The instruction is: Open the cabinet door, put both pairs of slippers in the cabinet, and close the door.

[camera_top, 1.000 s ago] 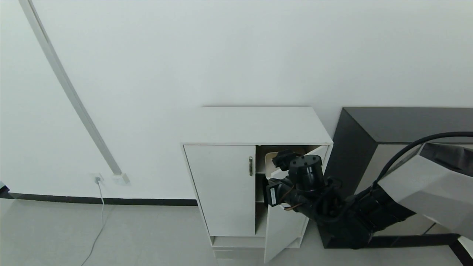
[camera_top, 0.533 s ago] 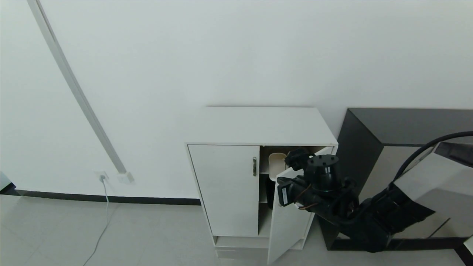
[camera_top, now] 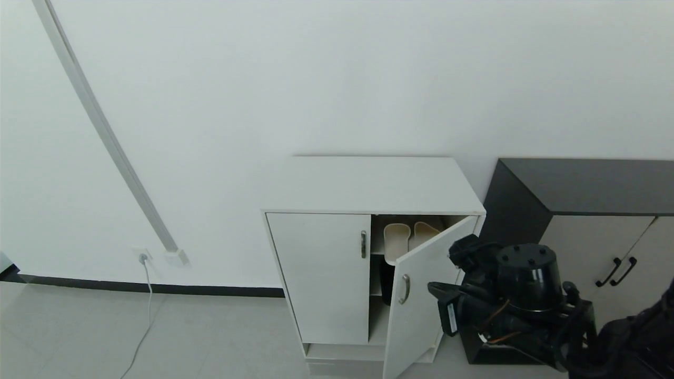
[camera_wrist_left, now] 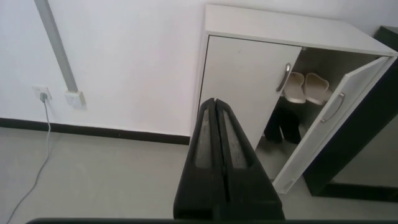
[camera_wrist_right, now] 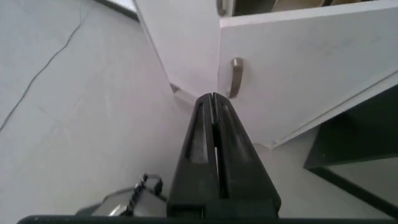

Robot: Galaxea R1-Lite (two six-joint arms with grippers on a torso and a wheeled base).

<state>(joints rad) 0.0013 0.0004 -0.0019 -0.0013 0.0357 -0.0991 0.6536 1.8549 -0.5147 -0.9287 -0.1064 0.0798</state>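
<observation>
Closing the door looks like the step in hand, since both pairs already sit inside the white cabinet [camera_top: 368, 184]. The beige slippers [camera_top: 397, 239] lie side by side on its upper shelf, and the dark slippers [camera_wrist_left: 283, 127] stand on the shelf below them, half in shadow. The cabinet's left door [camera_top: 321, 273] is flat shut. Its right door [camera_top: 421, 310] hangs partly open, swung out from the cabinet front, with its handle [camera_top: 405, 289] facing outward.

Your right pincer [camera_wrist_right: 214, 99] has its fingers pressed together with nothing between them. It sits just outside the right door and points at the panel close under the handle. Whether the tip touches the panel, you cannot tell from here. Your left pincer [camera_wrist_left: 216, 102] is likewise pinched closed and empty, held well back from the cabinet front on the left-door side.

The next move probably needs no grasp. Lay the closed right fingers flat against the outer face of the right door, out toward the handle edge rather than the hinge, and push it in an arc toward the cabinet until it meets the left door. Go gently, because a hard shove may bounce the door back, and check that no slipper toe juts past the shelf edge.
</observation>
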